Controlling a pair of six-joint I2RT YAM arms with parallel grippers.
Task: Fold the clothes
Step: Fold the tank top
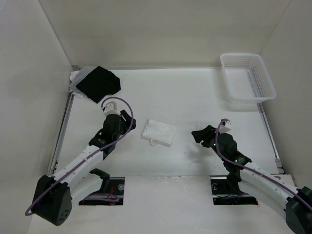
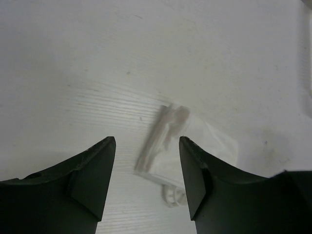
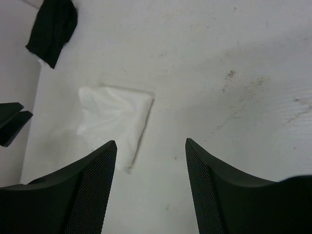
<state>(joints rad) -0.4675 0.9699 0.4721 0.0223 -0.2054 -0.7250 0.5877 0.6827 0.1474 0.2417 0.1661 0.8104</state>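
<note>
Two released pincers, left pincer (image 2: 146,141) and right pincer (image 3: 151,144), flank the folded clothes (image 1: 158,132) at centre frame; a further fold likely needs matched corners gripped, edges aligned.

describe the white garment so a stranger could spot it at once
On the white table, look near the middle, nearer the front than the black cloth in the far left corner and the mesh basket at far right. The white garment lies there, folded into a rectangle. What marks it out: white, flat, with a thin strap loop at its near edge.
</note>
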